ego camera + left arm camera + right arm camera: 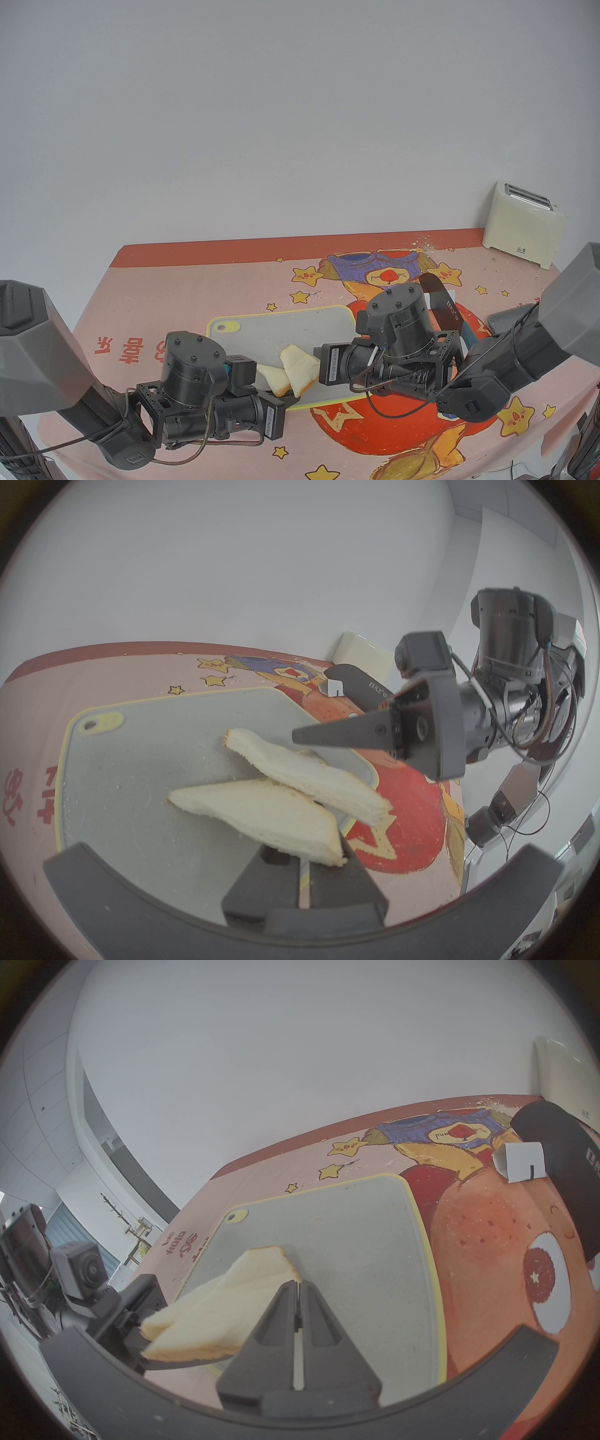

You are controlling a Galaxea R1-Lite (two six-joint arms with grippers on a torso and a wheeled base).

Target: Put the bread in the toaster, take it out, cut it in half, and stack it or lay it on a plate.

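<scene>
Two bread halves sit at my left pincer: it is shut, empty, under the lower half, and the upper half lies loose across that one. Both seem lifted just off the cutting board. My right pincer, fingers together and empty, is just beside the upper half, with the toaster well apart at the desk's far corner. My worry is that the loose half slides off if my left wrist tilts or the right pincer nudges it, and that the soft lower half sags where it just rests on my left fingers.
</scene>
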